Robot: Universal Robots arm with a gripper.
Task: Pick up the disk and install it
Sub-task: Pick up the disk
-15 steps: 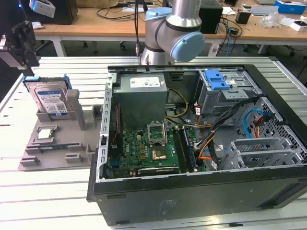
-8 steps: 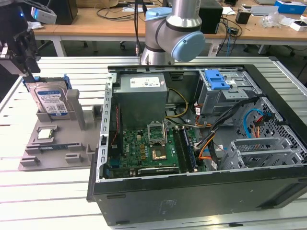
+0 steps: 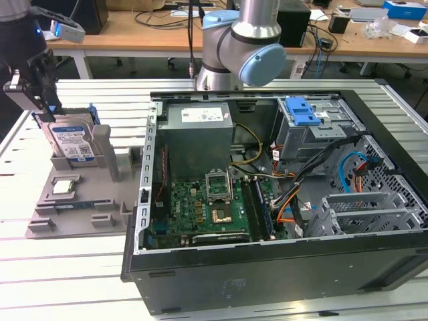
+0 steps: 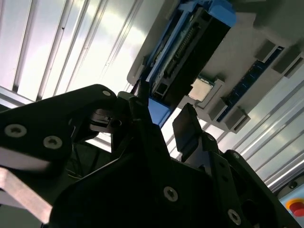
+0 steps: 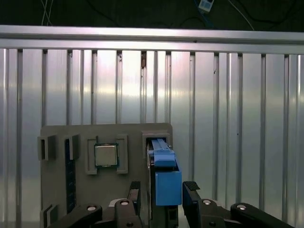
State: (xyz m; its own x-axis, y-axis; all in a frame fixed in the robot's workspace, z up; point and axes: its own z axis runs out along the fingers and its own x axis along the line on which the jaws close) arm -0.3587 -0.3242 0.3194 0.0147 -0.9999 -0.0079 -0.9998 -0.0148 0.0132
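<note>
The end effector (image 5: 163, 189) hangs over the disk (image 3: 72, 142) with its fingers (image 5: 134, 191) spread, one on each side of the disk's upper edge; contact cannot be told. The disk stands upright in a slot of the grey holder (image 3: 80, 204), toward the surface's (image 3: 67, 267) far corner at the exterior view's left. A chip (image 3: 63, 186) lies in the holder beside it. The open case (image 3: 267, 274) stands just beside the holder.

The arm (image 3: 249, 47) reaches out, wrist pointing down, fingers (image 5: 191, 190) spread apart.
</note>
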